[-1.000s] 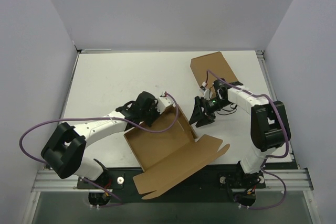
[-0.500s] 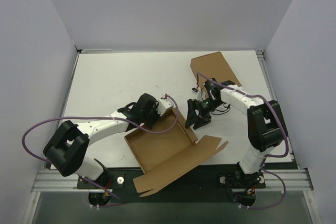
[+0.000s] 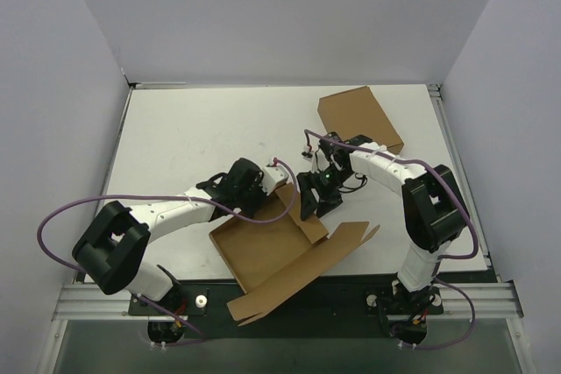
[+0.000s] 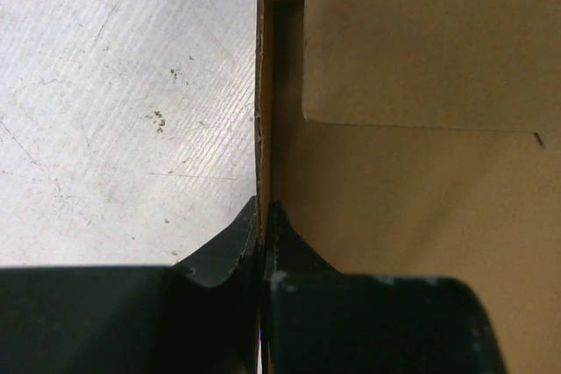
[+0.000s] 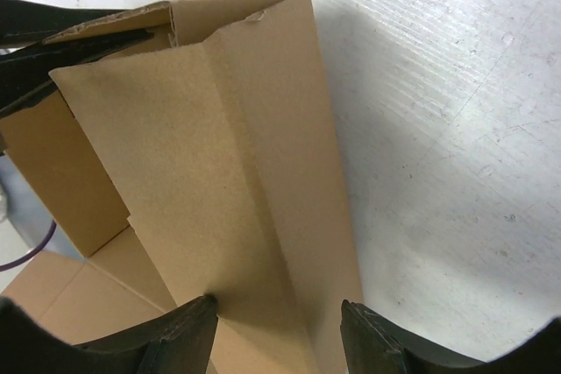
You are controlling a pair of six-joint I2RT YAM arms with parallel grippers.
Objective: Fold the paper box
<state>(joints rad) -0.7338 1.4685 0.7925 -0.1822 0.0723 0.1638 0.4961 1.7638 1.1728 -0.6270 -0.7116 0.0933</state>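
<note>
1. Left pincer [image 4: 261, 216]: pressed together on the thin raised wall of the paper box [image 4: 421, 172]. The cardboard edge runs straight out from between the tips, with bare bench [image 4: 123, 111] on one side and the box interior on the other.
2. Right pincer [image 5: 279, 321]: spread, hanging over the upright creased side panel of the paper box [image 5: 237, 172]. No clamping on the panel is visible.
3. Step in hand, as judged: turning this side panel inward along its crease while the left grip anchors the adjoining wall.
4. Advice:
   - Press near the crease, not at the free edge, so that the panel hinges rather than buckles.
   - Hold the left pinch steady and low, so the tray does not slide or lift.
5. Position: the paper box [image 3: 272, 247] sits at the near middle of the bench [image 3: 193, 137], between the two arms. Its broad flap reaches toward the arm bases.
6. Orientation: the tray opens upward. The long axis runs diagonally, from near-left to right and slightly farther away.
7. A flat brown carton [image 3: 359, 116] lies well apart at the far right.
</note>
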